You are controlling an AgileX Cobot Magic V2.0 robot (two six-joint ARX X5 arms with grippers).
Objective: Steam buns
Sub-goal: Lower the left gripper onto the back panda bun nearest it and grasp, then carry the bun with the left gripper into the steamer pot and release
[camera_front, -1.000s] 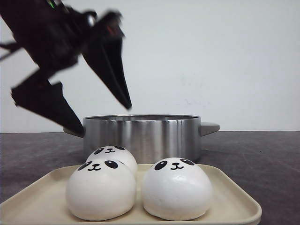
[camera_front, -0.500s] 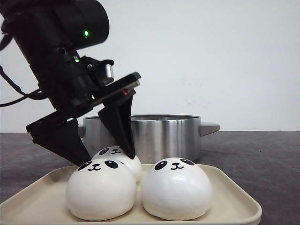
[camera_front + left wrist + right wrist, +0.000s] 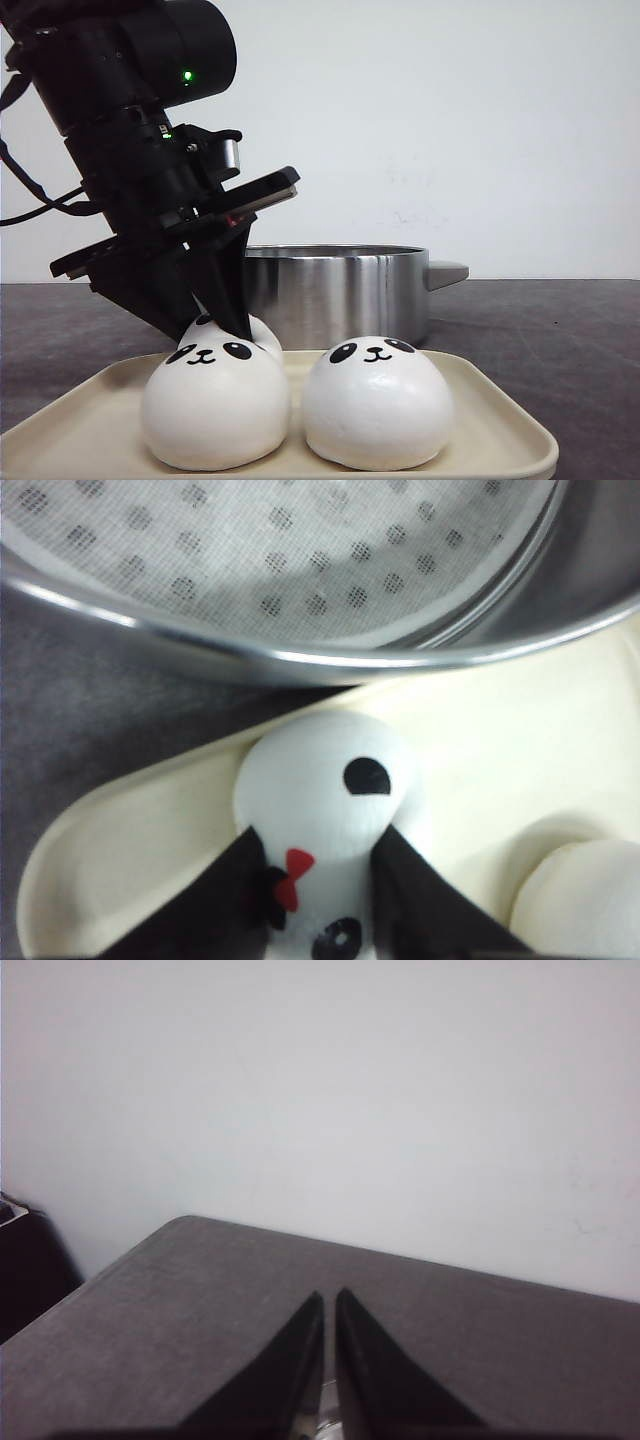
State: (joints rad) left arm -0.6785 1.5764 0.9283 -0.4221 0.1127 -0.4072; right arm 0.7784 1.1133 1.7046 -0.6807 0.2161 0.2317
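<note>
The left hand (image 3: pixel 205 325) is closing on the far bun (image 3: pixel 325 800). Two near buns (image 3: pixel 215 405) are filling the near tray (image 3: pixel 500 430), almost touching. The steel pot (image 3: pixel 340 290) is standing just behind the tray. The desk (image 3: pixel 560 340) right of them is offering open room.

Standing behind everything, a plain white wall (image 3: pixel 480 120), evenly lit. Stretching across below it, a dark grey table (image 3: pixel 560 340), meeting the wall along a straight edge.

Steel steamer pot (image 3: pixel 335 293), cream tray (image 3: pixel 490 420), dark table (image 3: pixel 560 330)
</note>
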